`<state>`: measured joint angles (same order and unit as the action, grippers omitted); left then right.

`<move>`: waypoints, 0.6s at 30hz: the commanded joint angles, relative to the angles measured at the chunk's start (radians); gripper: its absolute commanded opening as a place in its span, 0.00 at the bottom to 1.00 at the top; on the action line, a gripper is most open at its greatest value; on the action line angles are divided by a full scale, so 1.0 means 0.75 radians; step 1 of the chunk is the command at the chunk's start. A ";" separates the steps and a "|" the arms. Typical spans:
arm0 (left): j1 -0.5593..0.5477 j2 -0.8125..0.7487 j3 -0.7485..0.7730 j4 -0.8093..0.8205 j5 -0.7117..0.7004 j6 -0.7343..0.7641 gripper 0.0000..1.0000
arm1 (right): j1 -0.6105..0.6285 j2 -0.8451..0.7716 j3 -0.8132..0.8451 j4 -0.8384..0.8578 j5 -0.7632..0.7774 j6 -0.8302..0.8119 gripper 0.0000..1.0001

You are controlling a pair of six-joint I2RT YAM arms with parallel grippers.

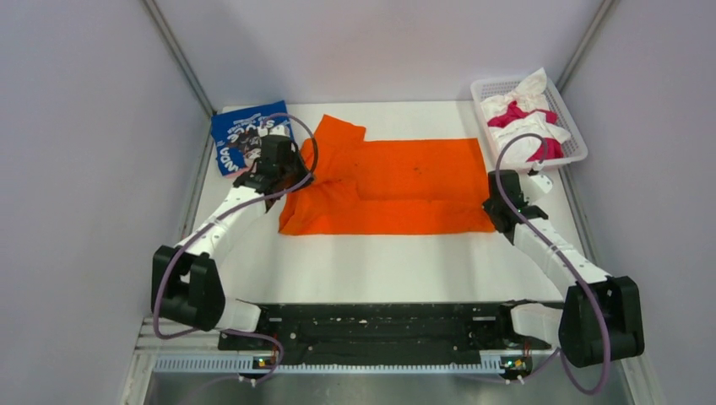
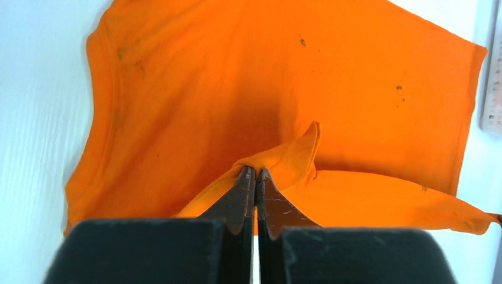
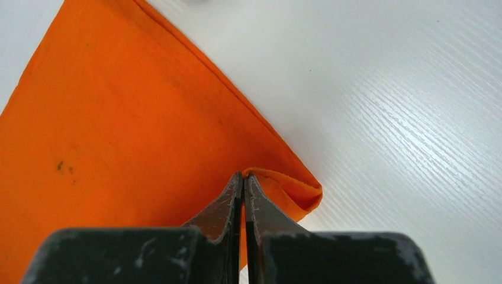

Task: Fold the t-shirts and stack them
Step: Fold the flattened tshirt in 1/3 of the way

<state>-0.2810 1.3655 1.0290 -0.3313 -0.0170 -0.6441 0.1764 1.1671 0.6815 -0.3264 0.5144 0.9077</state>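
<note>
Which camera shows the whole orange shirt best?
The top external view: the orange shirt lies spread out, almost all visible. Left wrist shows a large part and a fold pinched by the left fingers; right wrist shows only one corner, pinched by the right fingers.

I work over a white table (image 1: 380,261), faintly grained and evenly lit. Pale grey panels box it in: the left wall (image 1: 76,126) along its left side, the back wall (image 1: 371,42) beyond its far edge, the right wall (image 1: 659,101) along its right side. A metal post (image 1: 180,59) rises from each far corner.
</note>
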 commanded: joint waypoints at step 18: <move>0.091 0.858 1.075 -0.404 0.157 0.566 0.41 | -0.055 0.304 0.293 0.075 -0.024 -0.180 0.85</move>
<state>-0.2195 1.9842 1.6585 -0.4911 0.0612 -0.2718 0.1452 1.3987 0.8135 -0.2562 0.5106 0.8265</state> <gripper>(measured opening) 0.395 0.743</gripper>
